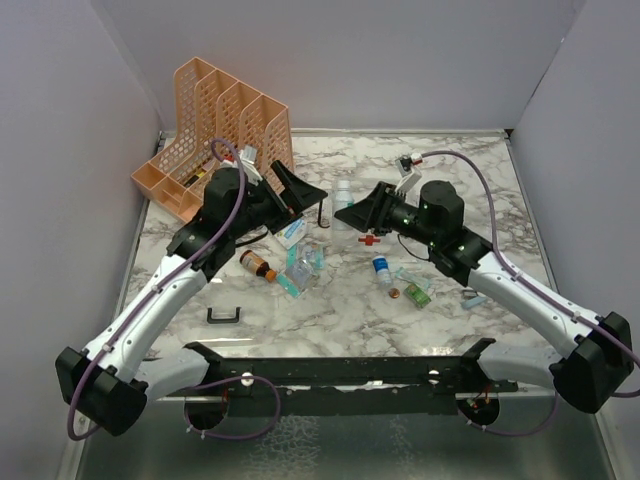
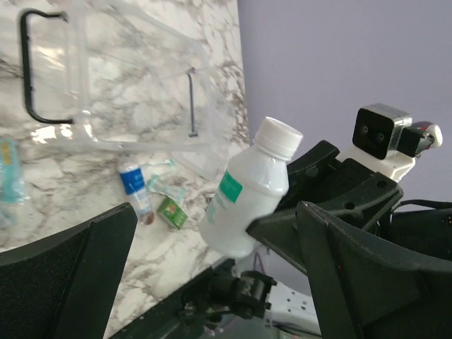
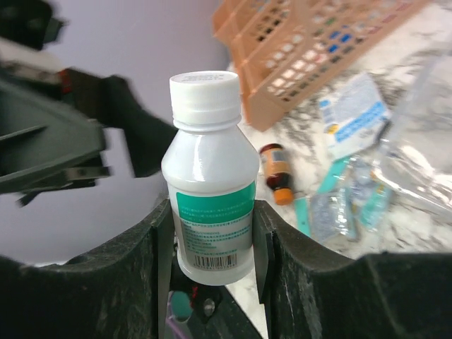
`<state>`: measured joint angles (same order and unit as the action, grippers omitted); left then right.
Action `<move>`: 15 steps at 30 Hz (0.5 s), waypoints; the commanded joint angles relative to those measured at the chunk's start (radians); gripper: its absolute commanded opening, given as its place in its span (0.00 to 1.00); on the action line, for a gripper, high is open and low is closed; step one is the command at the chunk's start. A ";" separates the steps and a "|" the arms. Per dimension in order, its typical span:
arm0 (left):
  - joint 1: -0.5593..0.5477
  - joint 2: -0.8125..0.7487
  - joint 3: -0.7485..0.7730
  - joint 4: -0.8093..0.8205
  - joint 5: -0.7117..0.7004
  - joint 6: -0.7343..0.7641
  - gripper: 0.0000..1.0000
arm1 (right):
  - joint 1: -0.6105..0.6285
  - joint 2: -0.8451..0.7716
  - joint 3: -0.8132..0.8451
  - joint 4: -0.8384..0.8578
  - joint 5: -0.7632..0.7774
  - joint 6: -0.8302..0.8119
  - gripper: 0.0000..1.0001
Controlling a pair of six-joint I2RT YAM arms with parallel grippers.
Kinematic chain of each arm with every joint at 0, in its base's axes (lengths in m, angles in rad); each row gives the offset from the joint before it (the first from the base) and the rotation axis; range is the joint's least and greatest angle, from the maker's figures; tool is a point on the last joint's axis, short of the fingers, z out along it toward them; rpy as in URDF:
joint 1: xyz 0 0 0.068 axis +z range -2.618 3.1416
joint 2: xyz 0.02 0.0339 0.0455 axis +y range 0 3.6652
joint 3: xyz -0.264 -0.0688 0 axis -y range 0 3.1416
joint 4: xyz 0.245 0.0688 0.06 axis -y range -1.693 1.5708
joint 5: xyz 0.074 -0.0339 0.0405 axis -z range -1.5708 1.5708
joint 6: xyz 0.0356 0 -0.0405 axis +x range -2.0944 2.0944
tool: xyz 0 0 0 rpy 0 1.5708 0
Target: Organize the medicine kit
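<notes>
R gripper [image 3: 212, 244] has its fingers part shut on a white bottle [image 3: 210, 162] w/ a green label. They squeeze it low on both sides, so the bottle is up off the table. L gripper [image 2: 217, 208] is close by, fingers spread as wide as they go, holding nothing & not touching the bottle. The medicine kit [image 2: 134, 99] is a clear box lying on the marble table [image 1: 470, 180], a little to the back of the middle, w/ its black handle [image 1: 225, 321] toward the L arm. Can't tell if its lid is shut. Btwn the arms lie a brown bottle [image 1: 257, 265], flat pill packs [image 1: 300, 272], a small blue-cap bottle [image 1: 382, 267] & a green box [image 1: 417, 294]. Orange rack [image 1: 215, 115] stands at the back L.
</notes>
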<state>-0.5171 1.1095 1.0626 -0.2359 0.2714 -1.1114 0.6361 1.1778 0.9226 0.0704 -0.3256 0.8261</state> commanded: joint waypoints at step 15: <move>0.014 -0.175 -0.024 -0.177 -0.281 0.462 0.99 | -0.007 0.351 0.421 -0.518 0.565 -0.026 0.35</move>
<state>-0.5056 0.9333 1.0508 -0.3599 0.0364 -0.7887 0.6365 1.4628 1.2533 -0.3500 0.1501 0.8062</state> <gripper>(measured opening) 0.992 0.428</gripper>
